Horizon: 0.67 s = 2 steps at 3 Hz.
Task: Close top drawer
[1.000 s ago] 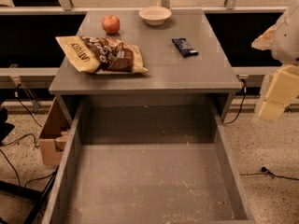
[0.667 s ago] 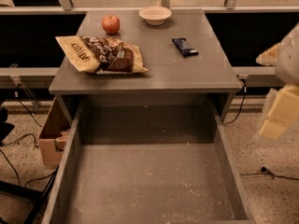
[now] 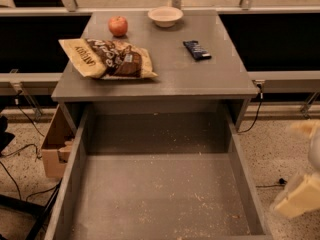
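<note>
your wide grey top drawer (image 3: 160, 194) stands pulled far out from under the grey cabinet top (image 3: 200, 79), towards the camera, its floor speckled with pale crumbs. the pale, blurred gripper (image 3: 299, 200) hangs at the right edge, beside the drawer's right wall and apart from it; you cannot tell how far open it is or whether it holds anything. on the top lie a red apple (image 3: 118, 25), a cream bowl (image 3: 165, 16), a brown-and-tan chip bag (image 3: 107, 58) and a dark blue snack bar (image 3: 197, 49).

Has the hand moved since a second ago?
Yes. The hand has come down the frame, from beside the tabletop to beside the open top drawer's right wall.
</note>
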Available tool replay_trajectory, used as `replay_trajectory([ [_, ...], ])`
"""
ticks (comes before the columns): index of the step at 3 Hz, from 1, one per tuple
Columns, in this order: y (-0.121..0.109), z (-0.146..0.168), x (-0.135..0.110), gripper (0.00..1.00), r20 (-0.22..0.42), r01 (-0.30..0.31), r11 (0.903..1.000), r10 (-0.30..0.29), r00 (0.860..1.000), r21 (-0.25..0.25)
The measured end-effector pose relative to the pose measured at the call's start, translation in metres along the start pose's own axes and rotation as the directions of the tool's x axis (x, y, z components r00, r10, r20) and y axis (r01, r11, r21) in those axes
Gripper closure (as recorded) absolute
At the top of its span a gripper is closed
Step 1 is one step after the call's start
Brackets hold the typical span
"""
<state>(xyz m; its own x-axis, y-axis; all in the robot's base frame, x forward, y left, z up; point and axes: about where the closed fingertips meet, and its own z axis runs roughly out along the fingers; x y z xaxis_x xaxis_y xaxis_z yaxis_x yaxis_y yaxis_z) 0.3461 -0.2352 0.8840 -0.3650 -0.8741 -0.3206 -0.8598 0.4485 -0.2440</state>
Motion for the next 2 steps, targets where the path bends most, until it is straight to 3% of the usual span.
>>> replay_trajectory([
  [1,0.056,0.023,0.035,0.38,0.036,-0.092,0.9956,0.092,0.995,-0.021],
  [2,0.121,0.054,0.073,0.62,0.042,-0.179,0.9807,0.183,0.982,-0.078],
])
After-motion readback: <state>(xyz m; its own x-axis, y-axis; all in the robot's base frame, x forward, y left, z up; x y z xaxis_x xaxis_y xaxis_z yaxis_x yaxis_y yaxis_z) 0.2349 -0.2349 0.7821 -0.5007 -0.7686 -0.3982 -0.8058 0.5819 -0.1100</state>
